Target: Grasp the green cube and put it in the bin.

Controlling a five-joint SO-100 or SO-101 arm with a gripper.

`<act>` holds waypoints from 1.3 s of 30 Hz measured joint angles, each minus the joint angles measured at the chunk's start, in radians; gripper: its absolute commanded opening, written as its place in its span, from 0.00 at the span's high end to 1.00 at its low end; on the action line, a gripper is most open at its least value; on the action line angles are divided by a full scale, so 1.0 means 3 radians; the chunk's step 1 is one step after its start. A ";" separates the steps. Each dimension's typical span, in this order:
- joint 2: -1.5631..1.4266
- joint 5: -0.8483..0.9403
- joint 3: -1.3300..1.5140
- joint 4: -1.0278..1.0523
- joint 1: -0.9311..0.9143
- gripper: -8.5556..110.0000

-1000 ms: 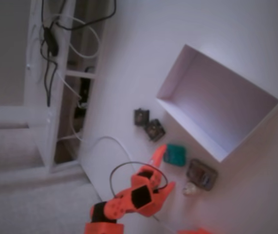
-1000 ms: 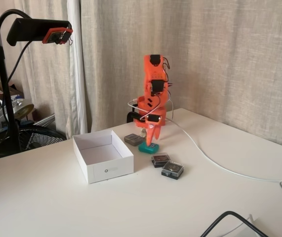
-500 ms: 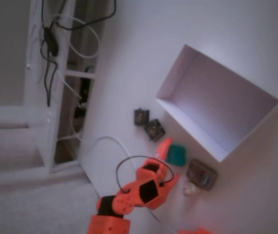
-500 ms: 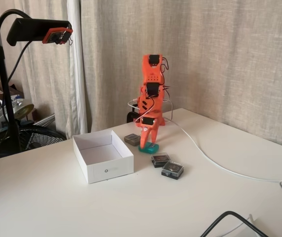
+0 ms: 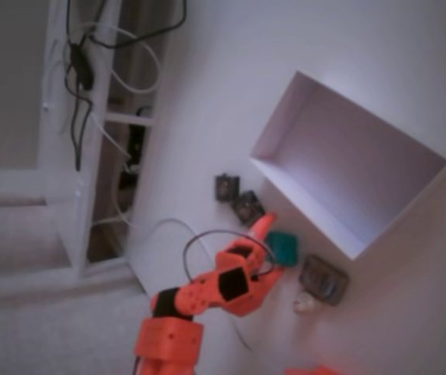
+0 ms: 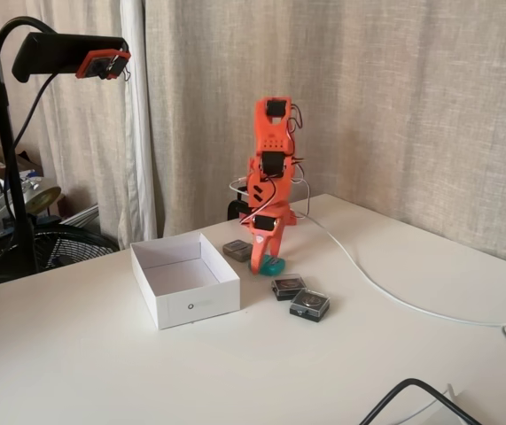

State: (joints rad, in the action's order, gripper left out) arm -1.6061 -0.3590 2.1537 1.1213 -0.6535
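Fixed view — hand (image 6: 262, 266) at green cube (image 6: 273, 265)

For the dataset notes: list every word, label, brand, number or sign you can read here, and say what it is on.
No text can be read in either fixed view.
The bin: a small round mark on its front wall, too small to read.
The dark gadgets: no legible print; blurred from above.
The green cube, the gripper and the overhead camera: no visible lettering.
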 measured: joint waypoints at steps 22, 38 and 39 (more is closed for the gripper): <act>0.0179 -0.0026 -0.0148 0.0000 -0.0005 0.91; 0.0281 0.0010 -0.0409 -0.0041 -0.0026 1.00; 0.0256 0.0010 -0.0409 -0.0051 -0.0026 1.00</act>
State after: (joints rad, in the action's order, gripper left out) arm -1.5294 -0.3559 2.0310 1.1060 -0.6611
